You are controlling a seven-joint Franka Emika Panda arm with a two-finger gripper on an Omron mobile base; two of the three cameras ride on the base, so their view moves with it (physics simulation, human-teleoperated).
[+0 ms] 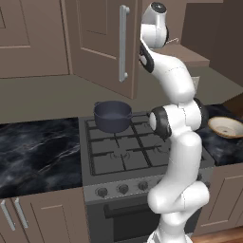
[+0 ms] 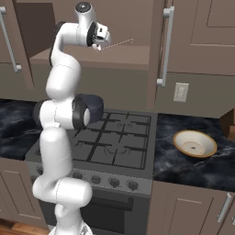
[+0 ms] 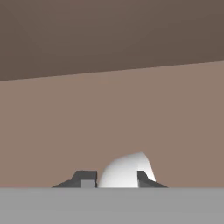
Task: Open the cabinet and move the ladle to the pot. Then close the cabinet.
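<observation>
Both doors of the cabinet point(image 2: 170, 50) are swung open, and one door with its silver bar handle point(image 1: 124, 42) stands left of the arm. My gripper point(image 2: 100, 45) reaches over the cabinet shelf point(image 2: 124, 57) and is shut on the ladle point(image 2: 120, 42), whose thin silvery handle sticks out to the right. In the hand view the ladle's white rounded end point(image 3: 126, 170) sits between my fingertips point(image 3: 87, 179). The dark blue-grey pot point(image 1: 112, 115) stands on the stove's back left burner, partly hidden behind my arm point(image 2: 95, 106).
A shallow tan dish point(image 2: 195, 143) lies on the dark marble counter right of the stove point(image 1: 128, 147). A wall outlet point(image 2: 181, 92) sits below the right door. The open doors flank the arm on both sides.
</observation>
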